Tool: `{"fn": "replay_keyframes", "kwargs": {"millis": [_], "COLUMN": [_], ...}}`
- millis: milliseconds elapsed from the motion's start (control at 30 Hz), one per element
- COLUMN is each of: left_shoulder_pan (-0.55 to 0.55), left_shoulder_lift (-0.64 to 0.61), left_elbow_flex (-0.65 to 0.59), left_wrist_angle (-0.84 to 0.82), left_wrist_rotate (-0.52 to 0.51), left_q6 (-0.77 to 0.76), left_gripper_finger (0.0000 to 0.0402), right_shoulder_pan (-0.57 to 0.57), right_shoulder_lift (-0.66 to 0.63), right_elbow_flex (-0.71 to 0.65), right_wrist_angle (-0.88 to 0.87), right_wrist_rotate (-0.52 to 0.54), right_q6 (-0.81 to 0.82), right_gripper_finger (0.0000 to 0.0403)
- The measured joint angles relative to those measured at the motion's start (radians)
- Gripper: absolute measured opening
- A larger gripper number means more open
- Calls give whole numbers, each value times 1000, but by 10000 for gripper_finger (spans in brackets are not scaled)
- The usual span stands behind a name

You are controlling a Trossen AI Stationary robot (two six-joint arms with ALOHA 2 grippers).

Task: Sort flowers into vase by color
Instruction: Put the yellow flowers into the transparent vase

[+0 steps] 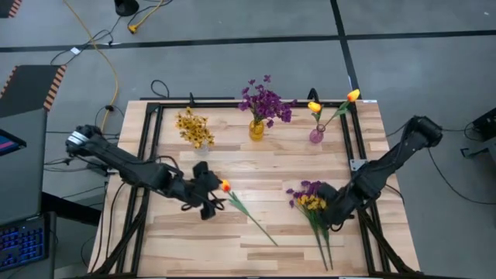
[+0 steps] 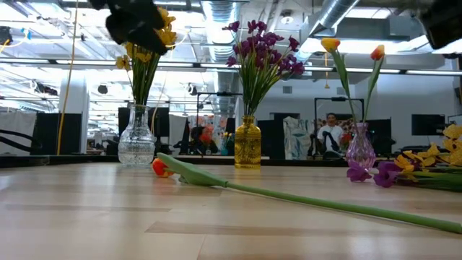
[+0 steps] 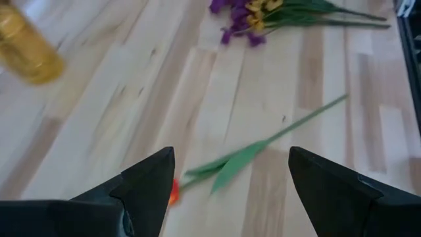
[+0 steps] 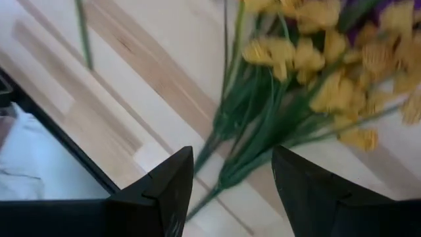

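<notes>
Tulip under your left pincer

Your left pincer [image 1: 211, 194], jaws spread, hovers beside the tulip [image 1: 246, 209] head; its stem runs away toward the mixed bunch [image 1: 311, 208], where your right pincer [image 1: 335, 217] waits open.

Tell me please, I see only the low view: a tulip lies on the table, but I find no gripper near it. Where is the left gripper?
Observer: The left gripper is over the lying tulip, at its orange head, fingers open and the flower not yet held.
Operator: And the right gripper?
Observer: The right gripper is open above the stems of the mixed yellow and purple bunch lying near the table's right side.
Operator: Is any vase empty?
Observer: No. The clear vase has yellow flowers, the amber vase has purple ones, the pink vase has two tulips.
</notes>
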State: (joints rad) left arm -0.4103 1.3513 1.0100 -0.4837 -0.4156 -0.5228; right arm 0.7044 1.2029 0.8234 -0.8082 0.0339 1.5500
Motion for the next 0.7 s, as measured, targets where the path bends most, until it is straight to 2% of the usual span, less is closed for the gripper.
{"fn": "replay_keyframes", "kwargs": {"millis": [467,700], "left_shoulder_pan": [0,0], "left_shoulder_lift": [231,273], "left_elbow_flex": [0,0], "left_wrist_angle": [309,372], "left_wrist_rotate": [1,27], "left_q6": [39,49], "left_gripper_finger": [286,286], "right_shoulder_pan": [76,77], "right_shoulder_lift": [160,245], "right_elbow_flex": [0,0], "right_wrist_angle": [-2,2], "right_wrist_rotate": [-16,-60], "right_q6": [137,152], "right_gripper_finger": [234,234]}}
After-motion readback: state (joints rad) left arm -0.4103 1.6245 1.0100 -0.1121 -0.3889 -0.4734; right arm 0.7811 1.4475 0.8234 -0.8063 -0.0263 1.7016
